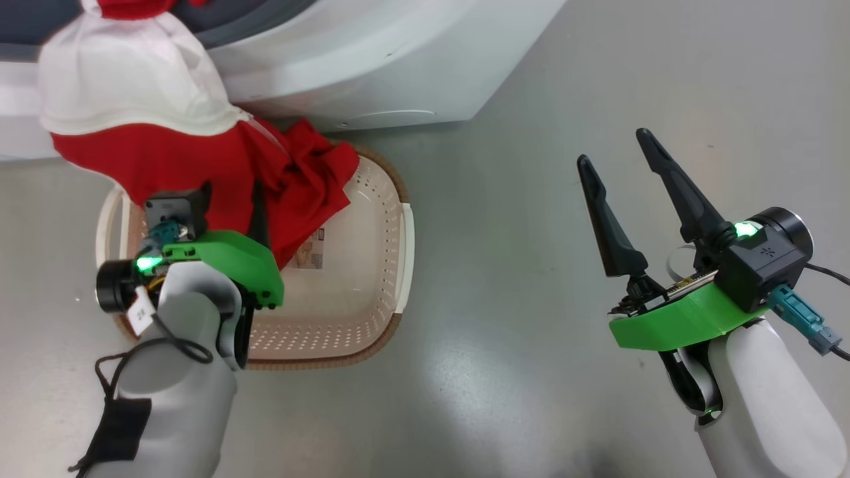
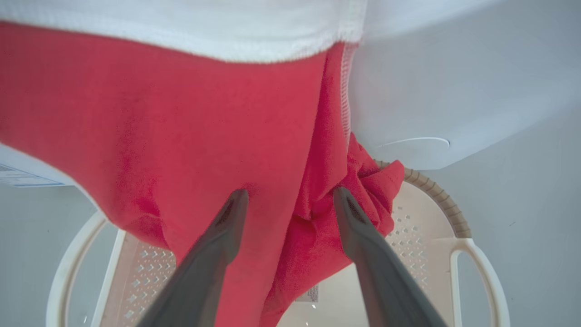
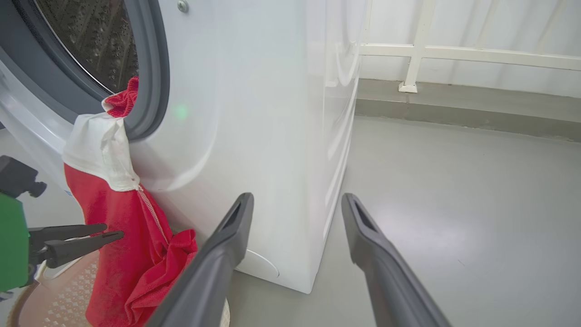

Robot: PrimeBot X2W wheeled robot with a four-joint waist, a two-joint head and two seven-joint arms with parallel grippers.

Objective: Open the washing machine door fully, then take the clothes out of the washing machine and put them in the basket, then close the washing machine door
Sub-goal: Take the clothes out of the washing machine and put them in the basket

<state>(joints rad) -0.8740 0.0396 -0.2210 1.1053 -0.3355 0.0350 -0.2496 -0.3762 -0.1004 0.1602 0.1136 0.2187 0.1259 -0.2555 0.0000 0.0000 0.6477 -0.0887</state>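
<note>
One basket [image 1: 406, 259] sits on the floor [image 1: 531, 345] at 6 o'clock from the washing machine [image 1: 372, 60]. One garment of the clothes [image 1: 199, 166], red with a white panel, hangs from the drum [image 3: 91, 41] over the grey ring [image 3: 156, 68]. Its lower end is heaped at the basket's 12 o'clock end. A paper label [image 1: 312, 255] lies on the basket's bottom.

There are two grippers. The left gripper [image 2: 290, 195] is spread wide at the hanging red fabric, not pinching it; whether its tips touch it I cannot tell. The right gripper [image 1: 614, 149], at 3 o'clock from the basket, is spread wide too and holds nothing.
</note>
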